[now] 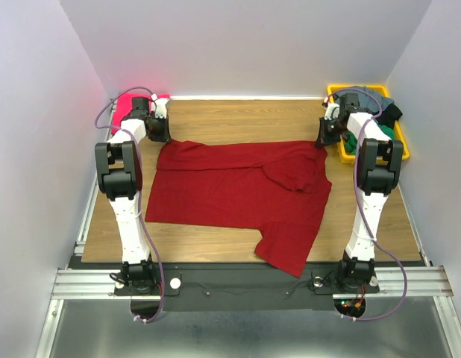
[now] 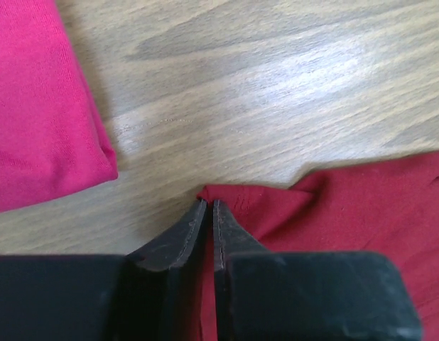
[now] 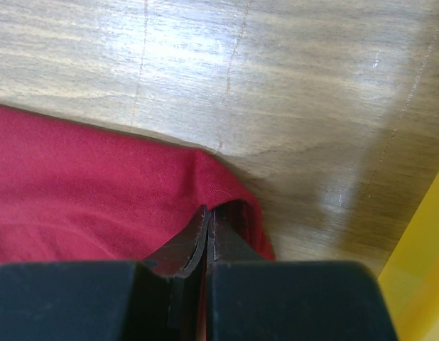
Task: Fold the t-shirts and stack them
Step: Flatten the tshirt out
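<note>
A dark crimson-red t-shirt [image 1: 238,190] lies spread across the wooden table, one sleeve hanging toward the near edge. My left gripper [image 1: 159,131] is shut on its far left corner; in the left wrist view red cloth [image 2: 333,206] runs down between the black fingers [image 2: 230,238] of that gripper [image 2: 208,206]. My right gripper [image 1: 323,134] is shut on the far right corner; there the red fabric [image 3: 99,177] folds over the closed gripper [image 3: 209,213]. A folded hot-pink t-shirt [image 1: 124,104] lies at the far left corner, also seen as pink cloth [image 2: 35,114] beside the left gripper.
A yellow bin [image 1: 400,145] at the far right holds grey, green and black garments [image 1: 380,108]; its yellow edge [image 3: 418,270] is close to the right gripper. White walls enclose the table on three sides. Bare wood [image 1: 245,119] lies beyond the red shirt.
</note>
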Robot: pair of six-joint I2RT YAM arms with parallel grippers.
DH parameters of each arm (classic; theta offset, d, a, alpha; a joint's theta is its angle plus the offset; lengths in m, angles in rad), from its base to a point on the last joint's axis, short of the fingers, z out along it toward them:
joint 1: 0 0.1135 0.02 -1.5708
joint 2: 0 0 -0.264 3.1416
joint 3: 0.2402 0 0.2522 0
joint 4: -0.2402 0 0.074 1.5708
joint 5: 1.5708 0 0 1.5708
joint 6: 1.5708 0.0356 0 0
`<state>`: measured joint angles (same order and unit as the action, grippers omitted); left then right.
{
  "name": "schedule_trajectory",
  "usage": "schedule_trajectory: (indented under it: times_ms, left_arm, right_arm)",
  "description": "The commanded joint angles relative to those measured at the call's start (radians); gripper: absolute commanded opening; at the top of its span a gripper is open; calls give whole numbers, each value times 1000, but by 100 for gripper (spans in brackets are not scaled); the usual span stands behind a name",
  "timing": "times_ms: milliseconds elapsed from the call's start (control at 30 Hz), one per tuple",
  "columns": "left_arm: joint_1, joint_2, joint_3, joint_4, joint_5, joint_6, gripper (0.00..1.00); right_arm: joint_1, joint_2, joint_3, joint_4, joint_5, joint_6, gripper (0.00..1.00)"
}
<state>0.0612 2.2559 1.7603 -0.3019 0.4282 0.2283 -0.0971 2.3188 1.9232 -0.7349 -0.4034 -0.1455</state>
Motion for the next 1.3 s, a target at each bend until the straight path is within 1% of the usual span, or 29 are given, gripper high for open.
schedule_trajectory:
  times_ms: [0,33,67,233,333,633,667,733,767,800,833,867,900,1000,1033,1067,1100,1167,1200,1267]
  left_arm:
    - [20,-105,-24,41,50,-43,8]
    - [29,-114,-31,61,46,-52,2]
    - [38,-139,-44,72,47,-61,0]
    - [100,-200,-97,156,-22,-141,0]
    - [118,-203,-108,185,-68,-162,0]
    - [114,-119,-12,184,-22,-204,0]
    - [115,-114,-6,187,-17,-205,6]
    - [115,-105,13,185,-20,-196,24]
    - [115,-111,13,182,-26,-189,37]
    - [115,-119,2,178,-35,-179,41]
    - [115,-131,-11,166,-48,-152,43]
    - [126,-148,-27,164,-43,-141,44]
    - [134,-194,-74,171,-28,-133,45]
    - [172,-303,-175,175,4,-78,46]
    - [175,-326,-192,140,30,-42,45]
    - [178,-370,-206,104,38,73,43]
    - [177,-393,-241,49,55,126,42]
    - [178,-445,-300,17,55,225,40]
    - [177,-497,-361,0,58,317,39]
    - [178,-557,-413,-77,78,432,37]
  right_arm:
    - [-1,-50,-27,-14,25,-28,1]
    - [-1,-52,-27,-14,31,-29,1]
    - [-3,-55,-29,-14,32,-32,1]
    - [-15,-73,-26,-14,38,-43,1]
    - [-23,-64,-18,-14,40,-49,1]
    - [-23,-9,54,-14,-47,-31,1]
    - [-23,2,60,-15,-54,-28,1]
    - [-23,14,72,-15,-66,-17,2]
    - [-23,25,79,-14,-71,-13,8]
    - [-24,25,80,-17,-68,-11,30]
    - [-23,24,80,-20,-63,-12,41]
    - [-23,18,80,-23,-52,-19,50]
    - [-23,1,83,-38,-45,-38,62]
    - [-23,-56,102,-92,-28,-84,72]
    - [-23,-76,100,-104,-6,-116,76]
    - [-23,-93,86,-124,8,-132,78]
    - [-23,-134,76,-135,24,-166,81]
    - [-23,-176,48,-159,67,-207,83]
    - [-23,-194,10,-179,81,-221,84]
    - [-20,-251,-29,-208,98,-279,84]
